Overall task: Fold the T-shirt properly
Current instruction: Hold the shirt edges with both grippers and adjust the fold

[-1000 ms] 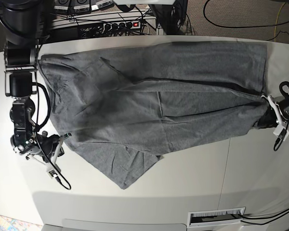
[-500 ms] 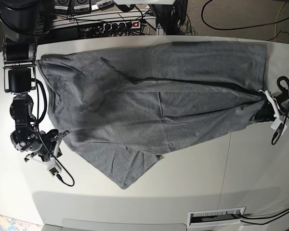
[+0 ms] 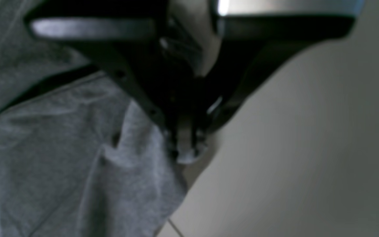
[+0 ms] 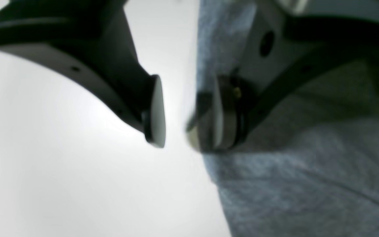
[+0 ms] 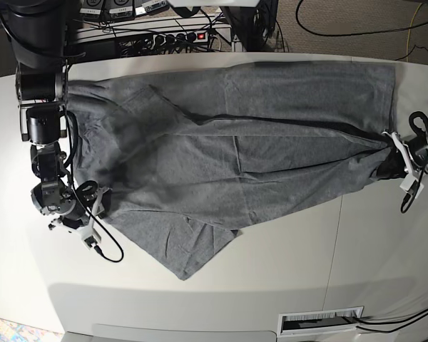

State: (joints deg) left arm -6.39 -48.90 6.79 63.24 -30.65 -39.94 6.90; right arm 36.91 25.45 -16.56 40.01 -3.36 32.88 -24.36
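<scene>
Your right gripper [image 4: 176, 131] gapes at the T-shirt [image 5: 228, 157] edge, left gripper [image 5: 396, 165] seemingly pinching bunched cloth: pull now and the fold skews.

grey t-shirt [image 5: 235, 157] across the table [image 5: 385, 242], bunched at left hand [image 5: 394, 158]

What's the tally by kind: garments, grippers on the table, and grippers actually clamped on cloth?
Garments: 1, the grey T-shirt.
Grippers: 2, the left gripper and the right gripper.
Grippers clamped on cloth: 1, the left; the right's jaws stand apart at the shirt's edge.
Total things: 3.
</scene>
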